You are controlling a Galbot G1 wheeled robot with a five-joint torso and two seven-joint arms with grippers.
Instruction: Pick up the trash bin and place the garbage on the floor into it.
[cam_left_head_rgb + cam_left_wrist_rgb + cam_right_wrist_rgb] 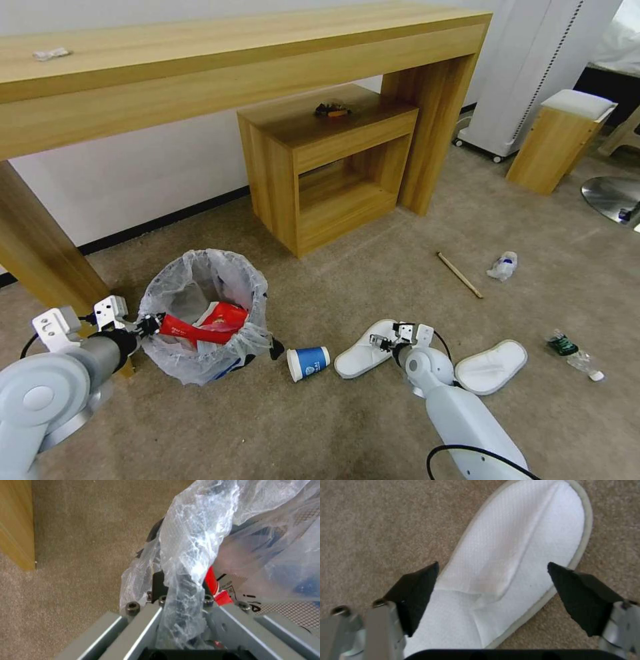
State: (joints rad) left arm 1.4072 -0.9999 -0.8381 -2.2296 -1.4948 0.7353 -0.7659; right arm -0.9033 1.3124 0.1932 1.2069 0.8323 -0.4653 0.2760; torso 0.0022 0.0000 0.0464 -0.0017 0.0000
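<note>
The trash bin (200,293), lined with a crinkly white bag, sits low at my left near the table leg and holds a red wrapper (203,325). My left gripper (150,325) is shut on the trash bin's bagged rim (190,542), and the plastic runs between its fingers (166,590). My right gripper (387,340) hangs open just over a white slipper (363,355); its black fingertips (416,590) straddle the slipper (520,542). On the floor (373,267) lie more garbage: a blue cup (308,362), a second slipper (490,367), a wooden stick (459,274), a crumpled paper (503,265) and a small bottle (573,353).
A long wooden table (220,60) spans the back, with its leg (47,253) right beside the bin. A low wooden shelf unit (327,167) stands under it. A padded stool (560,137) and a metal chair base (613,197) are at the far right.
</note>
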